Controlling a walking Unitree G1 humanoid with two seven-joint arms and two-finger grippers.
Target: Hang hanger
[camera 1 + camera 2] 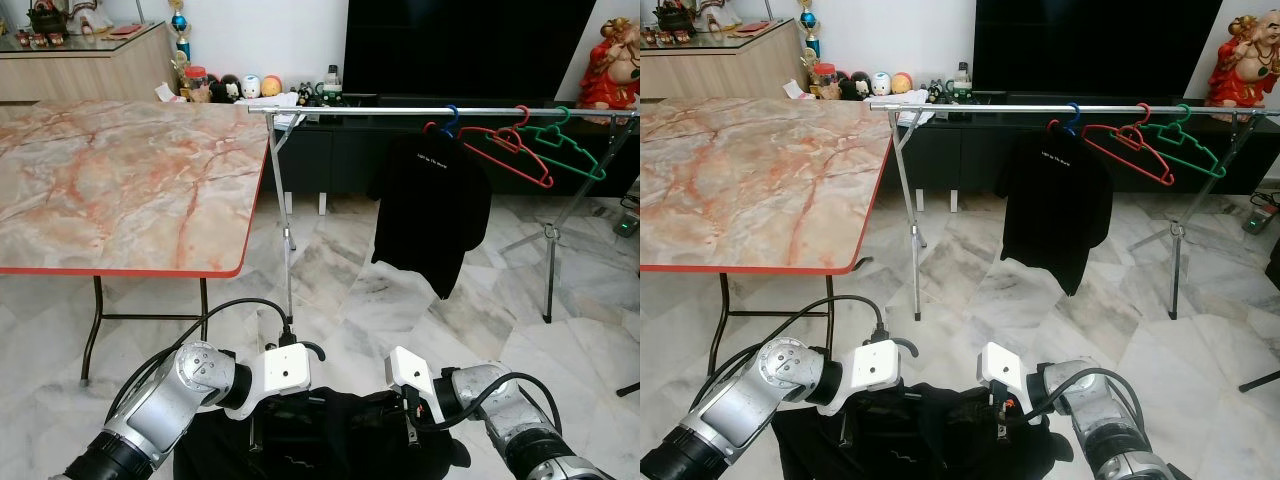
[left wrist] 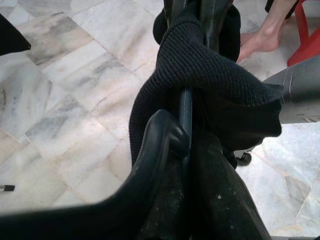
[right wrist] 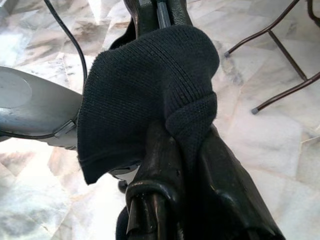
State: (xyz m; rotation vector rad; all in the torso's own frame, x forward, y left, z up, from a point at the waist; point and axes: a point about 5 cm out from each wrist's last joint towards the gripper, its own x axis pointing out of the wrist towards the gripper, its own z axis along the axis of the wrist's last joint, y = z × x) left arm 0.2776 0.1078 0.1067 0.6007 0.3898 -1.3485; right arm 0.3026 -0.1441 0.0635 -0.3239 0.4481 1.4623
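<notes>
I hold a black garment (image 1: 340,435) low over the floor between both arms. A black hanger is inside it, and its hook (image 1: 314,349) pokes up beside my left wrist. My left gripper (image 2: 194,22) is shut on the thin hanger bar (image 2: 186,107). My right gripper (image 3: 160,20) is shut on a fold of ribbed black cloth (image 3: 145,90). Ahead and higher runs a silver clothes rail (image 1: 400,111). On the rail hang a black T-shirt (image 1: 430,205) on a blue hanger, a red hanger (image 1: 510,145) and a green hanger (image 1: 565,145).
A marble-topped table (image 1: 120,180) with a red edge stands to my left, its corner near the rail's left leg (image 1: 289,250). A low black TV cabinet (image 1: 330,150) lies behind the rail. A person's bare foot (image 2: 262,35) and a red chair leg (image 2: 306,37) are close by.
</notes>
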